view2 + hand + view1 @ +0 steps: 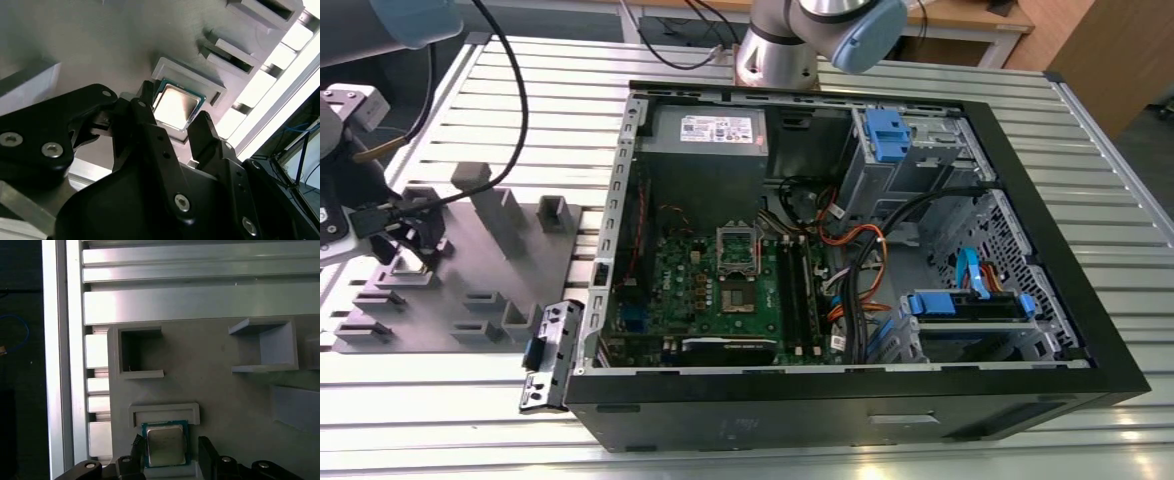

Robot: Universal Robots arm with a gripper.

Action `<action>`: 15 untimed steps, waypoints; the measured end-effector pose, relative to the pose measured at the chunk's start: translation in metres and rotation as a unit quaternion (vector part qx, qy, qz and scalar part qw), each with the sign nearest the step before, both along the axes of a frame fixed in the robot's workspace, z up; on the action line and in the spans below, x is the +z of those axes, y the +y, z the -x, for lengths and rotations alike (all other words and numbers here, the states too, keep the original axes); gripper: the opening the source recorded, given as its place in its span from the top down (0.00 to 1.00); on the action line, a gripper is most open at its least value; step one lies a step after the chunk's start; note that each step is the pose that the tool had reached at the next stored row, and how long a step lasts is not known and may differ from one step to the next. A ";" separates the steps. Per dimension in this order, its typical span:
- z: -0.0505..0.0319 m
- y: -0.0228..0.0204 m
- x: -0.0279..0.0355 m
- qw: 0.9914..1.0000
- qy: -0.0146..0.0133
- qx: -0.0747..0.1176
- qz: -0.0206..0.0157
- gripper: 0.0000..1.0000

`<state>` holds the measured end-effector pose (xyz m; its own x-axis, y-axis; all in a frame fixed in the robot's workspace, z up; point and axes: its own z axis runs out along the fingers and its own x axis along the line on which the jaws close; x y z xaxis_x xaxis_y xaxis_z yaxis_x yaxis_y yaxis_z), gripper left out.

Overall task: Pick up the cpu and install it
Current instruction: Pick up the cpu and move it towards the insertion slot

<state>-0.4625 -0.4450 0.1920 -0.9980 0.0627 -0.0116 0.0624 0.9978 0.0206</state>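
At the grey parts tray on the slatted desk, to the exterior view's left of the open computer case: I have the gripper set low over the cpu. The cpu lies flat, silver top up, in a shallow walled recess of the tray.

The jaws stand apart, with one black finger on each side of the chip. In the first wrist view one of the fingers has a sliver of grey tray showing between it and the chip's edge, while the other sits hard by the opposite edge. As I read it, the chip is bracketed but not clamped.

The socket sits on the green board inside the case, well apart from the tray.

From my seat, a good grasp here depends on centring. I would nudge the wrist sideways until both pads are equally close, so that they meet opposite edges together and do not shove the chip against the recess wall. The fingers should stay square to the chip's sides (a skewed pinch on so thin an edge would likely let it pivot). The closing force should be light, and the chip should stay level, since I judge that any tilt could catch a corner on the recess wall.
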 end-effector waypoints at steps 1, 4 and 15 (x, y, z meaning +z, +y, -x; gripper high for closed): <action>0.0000 0.0001 -0.0001 1.000 0.000 0.000 0.000 0.45; 0.0000 0.0002 -0.0002 1.000 0.000 0.000 0.000 0.45; 0.0001 0.0041 -0.0036 1.000 0.000 0.000 0.000 0.32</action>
